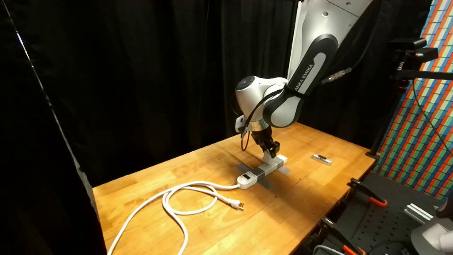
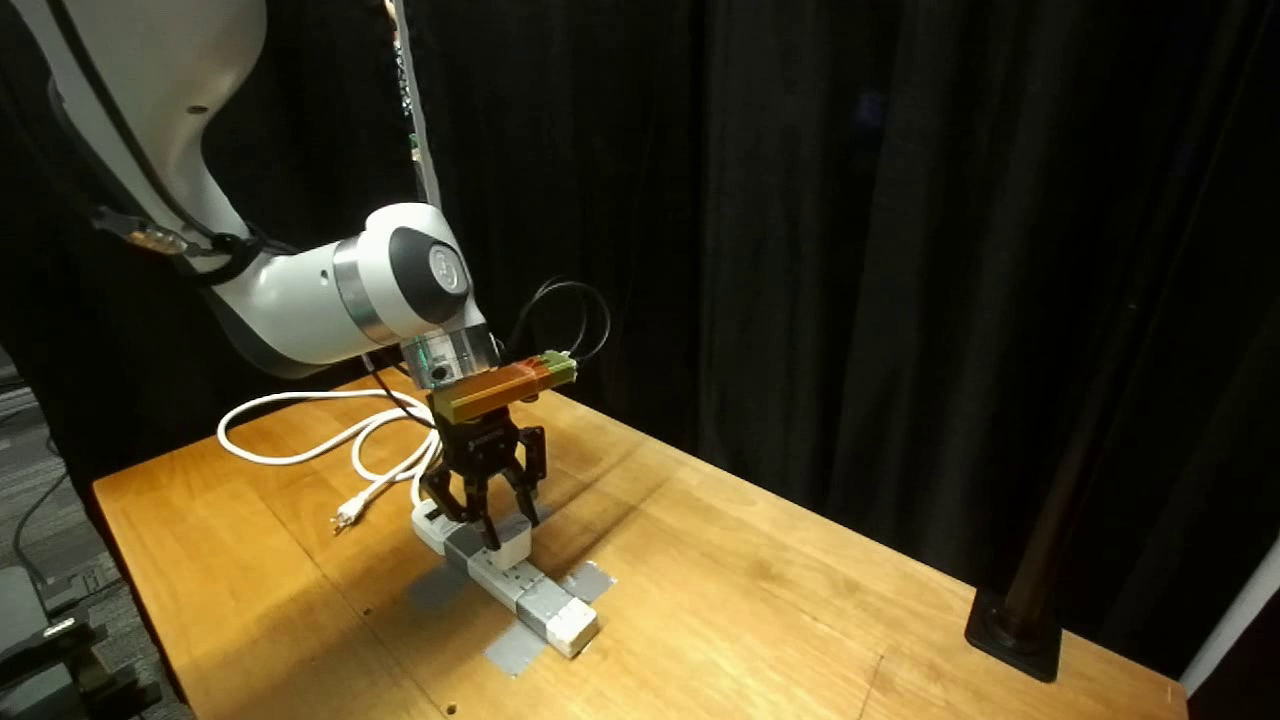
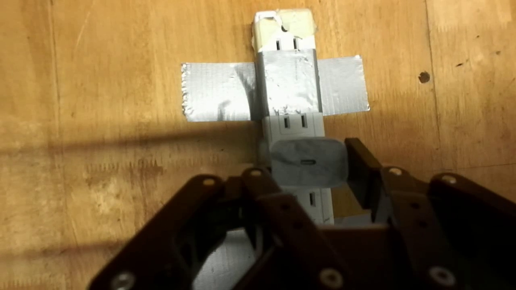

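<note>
Gripper (image 3: 307,164) pinches a USB-C charger (image 3: 308,151) at a power strip (image 3: 293,128)

In the wrist view, the gripper's two fingers (image 3: 363,169) squeeze the charger from both sides, though the left tip is blurry. The charger is a small block with one tiny slot facing up. It is at the middle part of the power strip. Silver duct tape (image 3: 288,82) goes across the strip and sticks to the wooden table (image 3: 121,100).

In an exterior view, the charger is on the strip's top or just over it; I cannot tell if it is plugged in. A white cord (image 1: 226,187) runs from the strip's end and makes a loop. Its plug (image 1: 234,203) lies on the table near the strip. A small white-and-black gadget (image 1: 321,159) lies off to the side.

In an exterior view, the fingers point down with the charger between them. An orange-and-green bar (image 2: 505,388) sits above them. A black stand foot (image 2: 1015,640) is near the table's edge.
</note>
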Motion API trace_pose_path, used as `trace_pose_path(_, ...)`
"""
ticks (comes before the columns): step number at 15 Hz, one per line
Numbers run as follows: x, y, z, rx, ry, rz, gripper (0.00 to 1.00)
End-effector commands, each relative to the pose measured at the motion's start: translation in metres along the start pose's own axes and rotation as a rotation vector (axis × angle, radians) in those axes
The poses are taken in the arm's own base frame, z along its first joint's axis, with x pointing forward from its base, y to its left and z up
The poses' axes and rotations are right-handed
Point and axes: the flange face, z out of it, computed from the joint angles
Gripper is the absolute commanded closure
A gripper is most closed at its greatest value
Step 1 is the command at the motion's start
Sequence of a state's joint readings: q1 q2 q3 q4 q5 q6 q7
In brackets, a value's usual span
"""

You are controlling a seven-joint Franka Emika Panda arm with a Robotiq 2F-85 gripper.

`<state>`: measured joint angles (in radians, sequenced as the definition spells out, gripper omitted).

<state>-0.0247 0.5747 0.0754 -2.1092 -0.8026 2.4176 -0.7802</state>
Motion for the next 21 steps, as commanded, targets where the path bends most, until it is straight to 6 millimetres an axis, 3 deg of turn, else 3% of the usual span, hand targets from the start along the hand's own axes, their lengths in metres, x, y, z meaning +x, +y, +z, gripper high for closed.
trace_pose_path(1, -0.006, -0.023, 0.015, 0.047, 0.018, -0.025, 0.78)
trace_pose_path(7, -0.018, -0.03, 0.003, -0.003, 0.027, 0.045, 0.78)
trace_pose_path(16, -0.038, -0.074, -0.011, -0.03, 0.007, 0.161, 0.78)
trace_pose_path(18, -0.041, -0.077, -0.02, -0.051, 0.003, 0.185, 0.78)
trace_pose_path(21, -0.048, -0.065, -0.034, -0.102, -0.002, 0.207, 0.78)
